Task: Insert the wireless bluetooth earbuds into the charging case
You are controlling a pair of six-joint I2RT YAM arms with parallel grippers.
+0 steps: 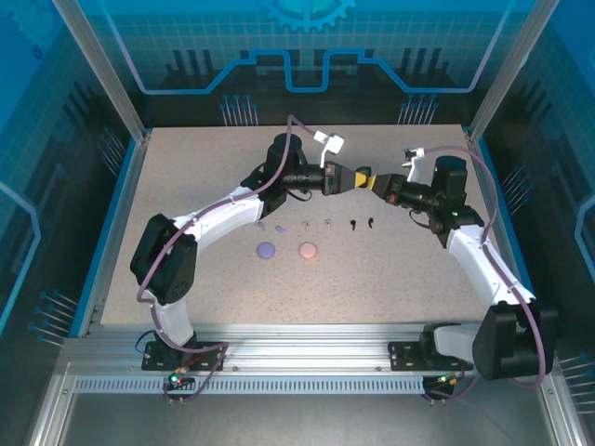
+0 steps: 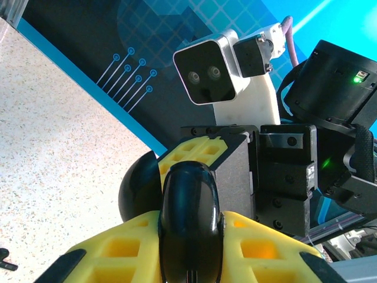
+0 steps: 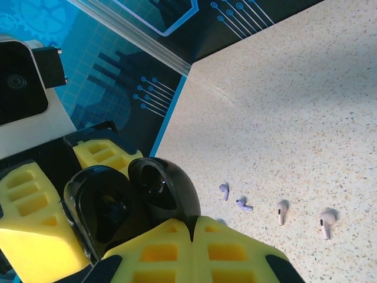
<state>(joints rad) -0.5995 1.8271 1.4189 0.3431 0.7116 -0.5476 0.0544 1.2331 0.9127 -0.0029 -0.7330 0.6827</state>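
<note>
Mid-air, L gripper clamps open black charging case, R gripper pinched shut at lid; next, L must let go and regrip while R holds case by lid.

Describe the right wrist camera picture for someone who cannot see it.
Close up, an open black charging case sits gripped between yellow-padded robot fingers over a speckled table. Beyond it, four tiny stemmed earbuds lie in a row on the table: two lilac earbuds and two pink earbuds.
</note>
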